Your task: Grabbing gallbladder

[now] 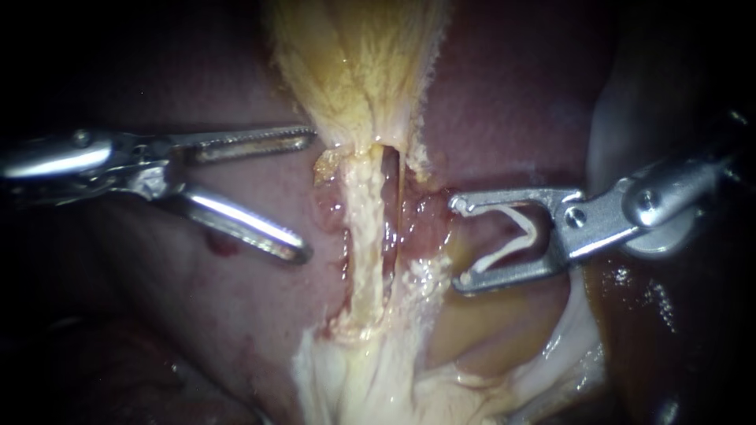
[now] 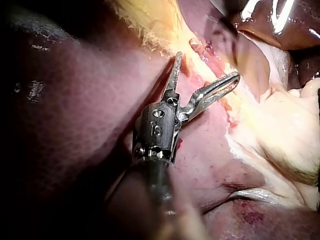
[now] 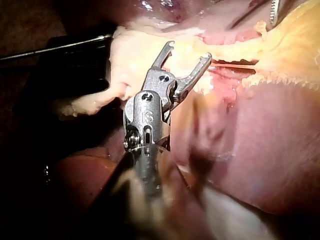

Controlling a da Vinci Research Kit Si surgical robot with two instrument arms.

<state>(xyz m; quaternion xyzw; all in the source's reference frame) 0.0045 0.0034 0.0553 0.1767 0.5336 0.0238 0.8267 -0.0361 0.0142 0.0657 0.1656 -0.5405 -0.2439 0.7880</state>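
Left instrument (image 1: 305, 197) and right instrument (image 1: 458, 242) hold jaws wide open, the left empty, the right carrying an open white clip, flanking the pale tube (image 1: 364, 228) below the gallbladder (image 1: 358, 63).

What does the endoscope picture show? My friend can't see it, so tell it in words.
The left instrument and right instrument, both with jaws open, the left empty and the right holding a white V-shaped clip, face each other across a pale yellow strand of tissue running down the middle. Pinkish-red liver lies around it.
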